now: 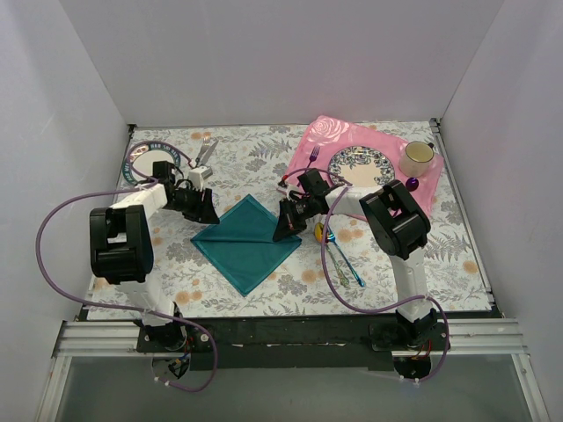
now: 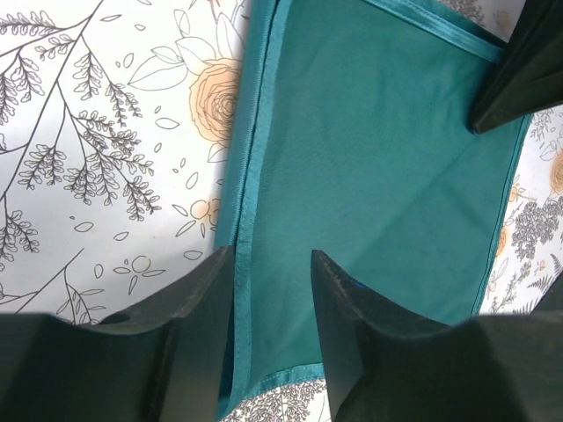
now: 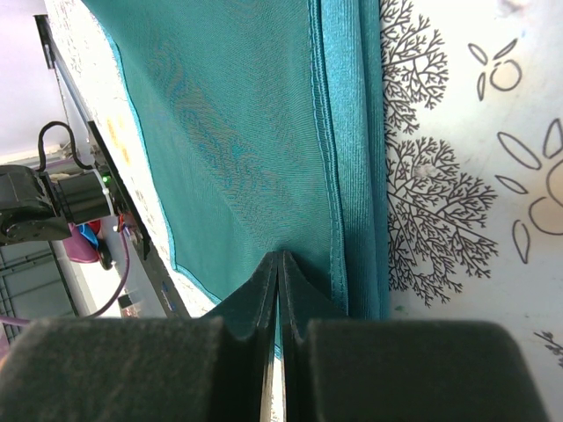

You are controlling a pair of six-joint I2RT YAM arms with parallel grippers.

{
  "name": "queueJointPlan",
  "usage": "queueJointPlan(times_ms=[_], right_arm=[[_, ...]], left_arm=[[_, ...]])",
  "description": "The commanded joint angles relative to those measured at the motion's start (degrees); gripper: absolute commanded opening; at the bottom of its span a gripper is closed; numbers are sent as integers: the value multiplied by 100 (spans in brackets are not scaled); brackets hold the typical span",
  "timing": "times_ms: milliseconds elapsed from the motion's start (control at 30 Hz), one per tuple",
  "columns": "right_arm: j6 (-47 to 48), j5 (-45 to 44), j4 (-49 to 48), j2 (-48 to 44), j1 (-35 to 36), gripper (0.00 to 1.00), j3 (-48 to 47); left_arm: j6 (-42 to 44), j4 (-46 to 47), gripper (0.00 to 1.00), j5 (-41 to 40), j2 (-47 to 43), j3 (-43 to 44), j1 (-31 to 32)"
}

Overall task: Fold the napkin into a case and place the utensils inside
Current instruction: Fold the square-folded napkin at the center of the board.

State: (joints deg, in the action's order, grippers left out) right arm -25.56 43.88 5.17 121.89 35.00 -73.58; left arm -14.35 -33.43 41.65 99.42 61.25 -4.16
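Note:
The teal napkin lies on the flowered tablecloth as a diamond, with a fold across its upper half. My left gripper is low at its left corner. In the left wrist view it is open, and the napkin's hemmed edge runs between the fingers. My right gripper is at the right corner. Its jaws are shut on the napkin, a thin strip of teal showing between them. The utensils lie side by side just right of the napkin. No case shape shows.
A pink placemat at the back right carries a patterned plate, a mug and a purple fork. At the back left a second plate sits beside a silver fork and knife.

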Motion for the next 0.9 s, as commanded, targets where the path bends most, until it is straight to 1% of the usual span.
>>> queueJointPlan(times_ms=[0, 100, 200, 400, 433, 500, 667, 867], right_arm=[[174, -336, 169, 55, 15, 6, 46], [174, -336, 177, 63, 6, 6, 54], [183, -336, 177, 55, 15, 6, 63], [157, -336, 169, 99, 15, 6, 19], [157, -345, 169, 99, 7, 6, 19], [157, -336, 160, 98, 6, 6, 28], [166, -345, 169, 90, 15, 6, 28], [157, -327, 151, 90, 15, 6, 46]], left_arm=[[-6, 179, 36, -87, 95, 281, 38], [-15, 205, 33, -113, 200, 334, 108], [-50, 337, 33, -104, 254, 396, 161], [-314, 680, 33, -148, 710, 975, 337], [-340, 741, 33, -174, 876, 1063, 546], [-384, 794, 33, -271, 1026, 1318, 732], [-621, 978, 33, -289, 1413, 1653, 943], [-683, 1067, 33, -271, 1607, 1820, 1093]])
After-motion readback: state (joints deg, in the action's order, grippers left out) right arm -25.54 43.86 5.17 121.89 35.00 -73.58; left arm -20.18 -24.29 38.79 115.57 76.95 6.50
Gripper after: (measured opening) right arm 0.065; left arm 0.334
